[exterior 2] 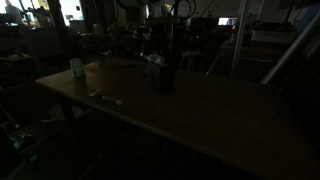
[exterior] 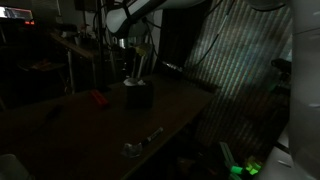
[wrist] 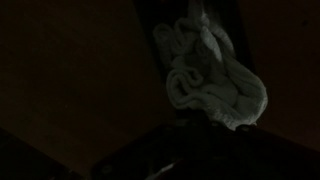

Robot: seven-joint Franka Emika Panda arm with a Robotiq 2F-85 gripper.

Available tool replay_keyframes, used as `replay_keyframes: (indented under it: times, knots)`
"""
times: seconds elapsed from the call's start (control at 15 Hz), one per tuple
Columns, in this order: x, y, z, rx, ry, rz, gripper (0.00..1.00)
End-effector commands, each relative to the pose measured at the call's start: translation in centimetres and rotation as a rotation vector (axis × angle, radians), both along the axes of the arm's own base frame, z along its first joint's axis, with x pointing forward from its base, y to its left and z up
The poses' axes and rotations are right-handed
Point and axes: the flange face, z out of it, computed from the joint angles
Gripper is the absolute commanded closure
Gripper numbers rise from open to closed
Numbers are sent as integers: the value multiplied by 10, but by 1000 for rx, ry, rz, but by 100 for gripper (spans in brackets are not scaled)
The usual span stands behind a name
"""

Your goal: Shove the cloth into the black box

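The scene was very dark. In both exterior views the arm reached down over the far part of the bench (exterior: 70, 135), and the end effector (exterior: 136, 66) hung directly above the black box (exterior: 138, 96), which stood upright on the bench top. A pale patch showed between the end effector and the rim of the box.

In the wrist view the cloth (wrist: 210, 75) filled the middle of the picture: a light, knitted, crumpled bundle, narrow at the top and bulging lower down. Its bottom edge met a dark shape beneath it. The fingers on either side were lost in shadow, so I could not tell whether the end effector was clamped on the cloth or standing apart from it.

A small red object (exterior: 97, 98) lay on the bench near the box. In an exterior view a teal cup (exterior 2: 77, 67) stood near the bench's far corner, and a small pale item (exterior 2: 105, 97) lay near the front edge, well apart from the box. Any lettering was too dark to read.
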Motion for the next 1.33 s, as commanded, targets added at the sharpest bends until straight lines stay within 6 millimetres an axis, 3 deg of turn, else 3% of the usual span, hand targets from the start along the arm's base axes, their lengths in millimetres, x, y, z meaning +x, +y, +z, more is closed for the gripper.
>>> replay_keyframes:
  times: [0.0, 1.27]
  knots:
    - [-11, -4, 5, 17, 8, -26, 100]
    - [-48, -25, 12, 67, 17, -127, 100]
